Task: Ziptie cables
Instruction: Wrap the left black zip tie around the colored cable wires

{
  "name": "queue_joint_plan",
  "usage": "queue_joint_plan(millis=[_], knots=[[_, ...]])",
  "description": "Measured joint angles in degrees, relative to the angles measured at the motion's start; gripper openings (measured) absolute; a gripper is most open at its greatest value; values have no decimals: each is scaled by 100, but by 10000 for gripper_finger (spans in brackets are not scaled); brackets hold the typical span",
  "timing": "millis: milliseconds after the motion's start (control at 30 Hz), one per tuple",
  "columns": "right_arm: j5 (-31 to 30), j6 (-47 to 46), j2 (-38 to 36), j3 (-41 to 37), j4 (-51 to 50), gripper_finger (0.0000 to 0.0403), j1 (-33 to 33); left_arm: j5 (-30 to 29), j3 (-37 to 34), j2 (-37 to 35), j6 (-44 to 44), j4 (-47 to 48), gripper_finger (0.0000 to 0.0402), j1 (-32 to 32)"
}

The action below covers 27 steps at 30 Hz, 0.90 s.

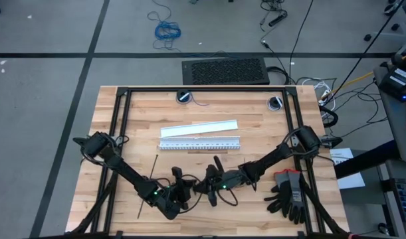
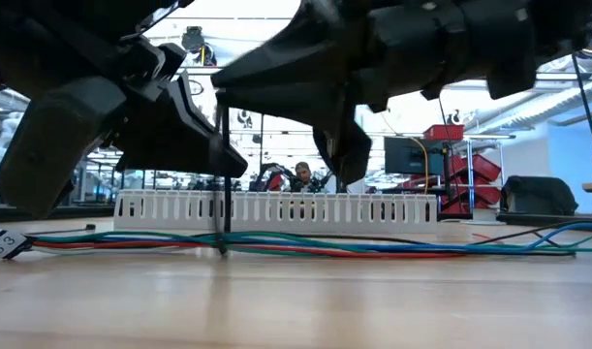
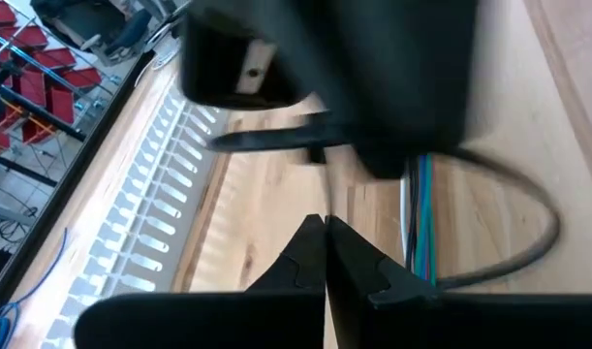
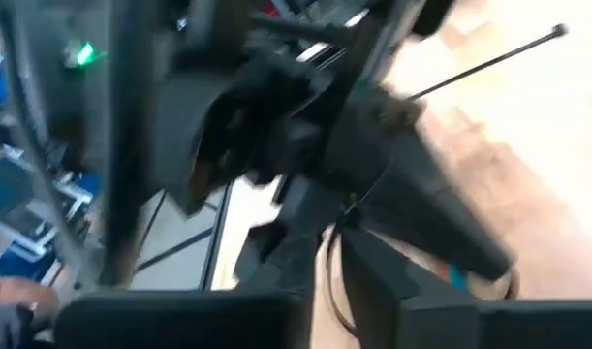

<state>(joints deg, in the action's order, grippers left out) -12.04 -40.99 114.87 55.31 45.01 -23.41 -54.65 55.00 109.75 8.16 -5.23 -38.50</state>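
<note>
The left gripper is pinched together on a ziptie standing upright over the cables; the right gripper, state unclear, hangs beside it; wires look limp, strip springy; grip near its tip; the slotted strip lies beyond.

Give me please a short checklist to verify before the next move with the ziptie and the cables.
1. Cables lie flat on the table: ok.
2. Ziptie stands upright at the cables: ok.
3. Left claw shut on the ziptie: ok.
4. Right claw close beside the left one: ok; its grip: cannot tell.
5. Ziptie looped around the bundle: cannot tell.
6. White slotted strip apart, behind the cables: ok.
</note>
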Motion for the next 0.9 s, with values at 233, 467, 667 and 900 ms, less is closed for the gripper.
queue_joint_plan(millis=[233,467,667,900], knots=[[-155,-11,-12,0,-263,141,-85,-33,0,2,11,-3,0,-8],[-438,275,-619,-2,-803,169,-65,13,0,2,45,-6,0,-20],[-544,260,-643,1,-821,142,22,15,0,2,46,-20,0,-20],[-343,179,-356,0,-356,118,85,17,0,2,48,-36,0,-17]])
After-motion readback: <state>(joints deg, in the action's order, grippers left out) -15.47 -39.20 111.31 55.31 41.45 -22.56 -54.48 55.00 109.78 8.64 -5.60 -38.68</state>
